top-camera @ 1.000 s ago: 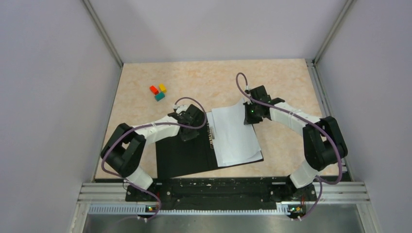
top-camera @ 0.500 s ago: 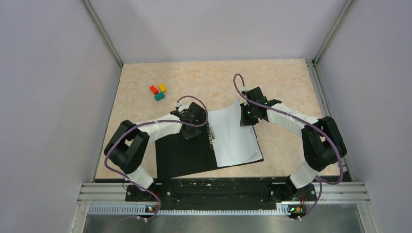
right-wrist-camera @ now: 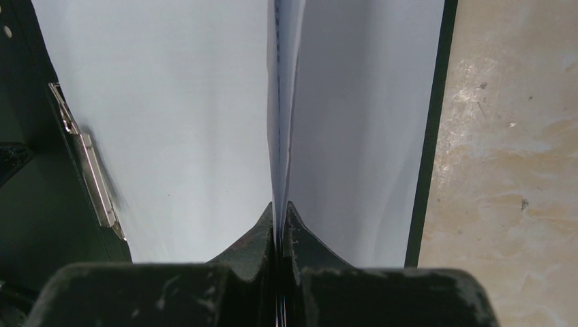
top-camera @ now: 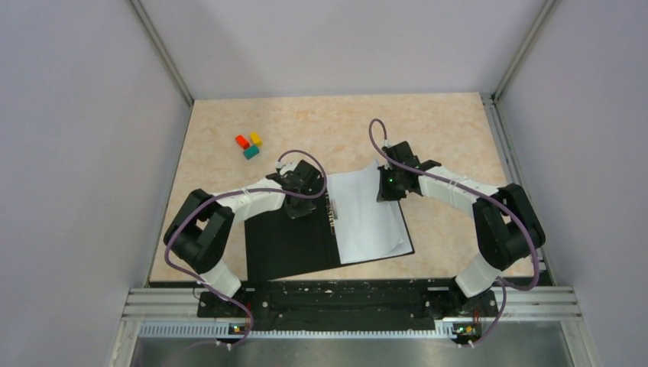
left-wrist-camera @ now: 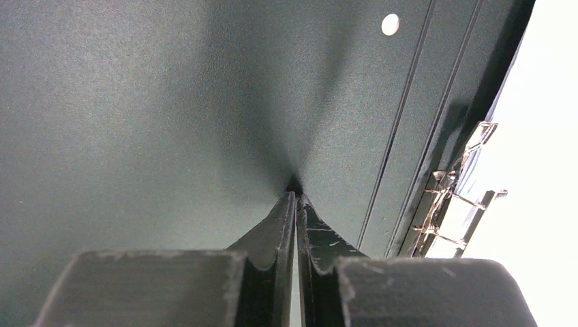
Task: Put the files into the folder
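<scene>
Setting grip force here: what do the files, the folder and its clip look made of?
The files look like thin white matte paper; the pinched edge stands up in a soft curl.
The folder is probably stiff card or thin plastic. Its inside is black with a fine grainy matte face and pressed score lines near the spine.
The clip looks like bare metal, silvery and shiny.

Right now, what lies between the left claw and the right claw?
The metal spine clip and part of the white files, as the top view shows.
</scene>
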`<state>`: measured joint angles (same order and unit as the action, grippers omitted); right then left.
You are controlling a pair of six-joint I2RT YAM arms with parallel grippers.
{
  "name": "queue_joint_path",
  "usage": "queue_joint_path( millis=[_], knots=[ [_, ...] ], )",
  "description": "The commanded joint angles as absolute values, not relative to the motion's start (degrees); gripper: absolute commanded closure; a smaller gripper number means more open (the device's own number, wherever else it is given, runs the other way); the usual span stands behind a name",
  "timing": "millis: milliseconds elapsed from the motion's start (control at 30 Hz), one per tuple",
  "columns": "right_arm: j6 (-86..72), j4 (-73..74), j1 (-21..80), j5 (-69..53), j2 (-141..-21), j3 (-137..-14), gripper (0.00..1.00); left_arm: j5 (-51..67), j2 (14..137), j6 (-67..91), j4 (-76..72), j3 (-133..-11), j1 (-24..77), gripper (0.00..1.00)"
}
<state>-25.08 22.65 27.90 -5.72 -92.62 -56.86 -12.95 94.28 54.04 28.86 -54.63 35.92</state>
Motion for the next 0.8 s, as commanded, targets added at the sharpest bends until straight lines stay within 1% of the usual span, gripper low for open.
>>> queue_joint_path(
  millis=[0,467,500,567,667,767],
  knots=[
    [-26.66,21.76,28.87,-3.92,-89.58,-55.76,1.0,-12.73,95.16,53.7,27.62,-55.99,35.65,0.91],
    [-26.49,22.57,28.83,-2.91,-88.3,-55.05,1.0,-12.13,94.71,53.88,27.68,-55.9,35.54,0.91],
    [-26.43,22.87,28.83,-2.3,-88.13,-55.08,0.97,-12.13,94.6,53.83,27.77,-55.9,35.55,0.91],
    [-26.28,23.72,28.84,-1.11,-87.73,-55.2,0.84,-12.16,94.45,53.79,27.87,-55.9,35.57,0.9],
    [-25.7,25.15,28.83,1.32,-87.14,-55.63,0.59,-12.19,94.16,53.64,28.08,-56.04,35.44,0.89],
    [-25.36,26.55,28.83,3.62,-86.32,-55.94,0.4,-12.26,94.01,53.45,28.32,-56.24,35.4,0.88]
  ],
)
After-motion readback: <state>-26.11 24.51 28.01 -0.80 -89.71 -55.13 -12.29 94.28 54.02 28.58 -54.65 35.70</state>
